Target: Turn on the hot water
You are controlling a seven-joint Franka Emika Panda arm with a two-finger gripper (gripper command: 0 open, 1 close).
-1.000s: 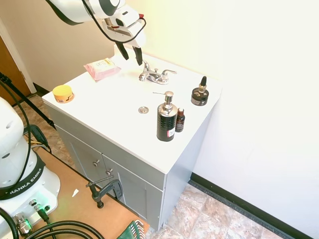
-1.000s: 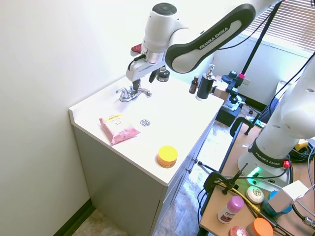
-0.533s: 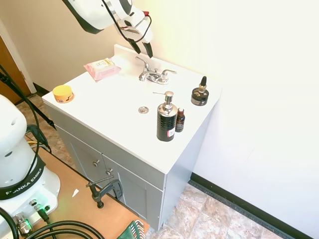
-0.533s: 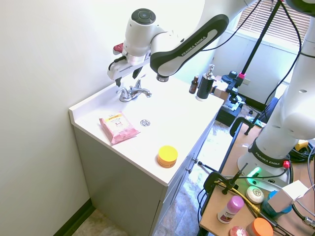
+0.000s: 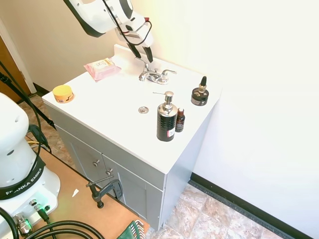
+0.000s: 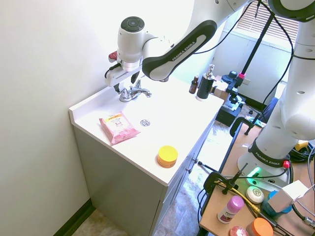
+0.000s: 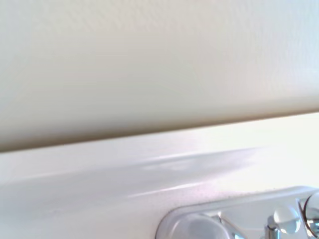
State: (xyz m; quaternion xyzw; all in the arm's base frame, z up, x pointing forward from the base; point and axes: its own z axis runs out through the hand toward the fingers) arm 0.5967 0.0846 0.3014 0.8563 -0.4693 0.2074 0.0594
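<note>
White vanity top (image 5: 114, 107) against a pale wall – faucet (image 5: 155, 75) sits upper centre of the first exterior view. Gripper (image 5: 141, 54) hangs just above the faucet's left end, fingers a little apart, gripping nothing. Hot lever (image 5: 143, 66) is directly under the fingertips, tilted up; contact unclear. Wrist view shows only the faucet base (image 7: 234, 219) and backsplash, blurred. Pink pack (image 5: 101, 68) upper left, soap pump (image 5: 166, 118) centre.

Bright room, washed-out glare on the wall (image 5: 214, 30), soft shadows, blurry wrist view
</note>
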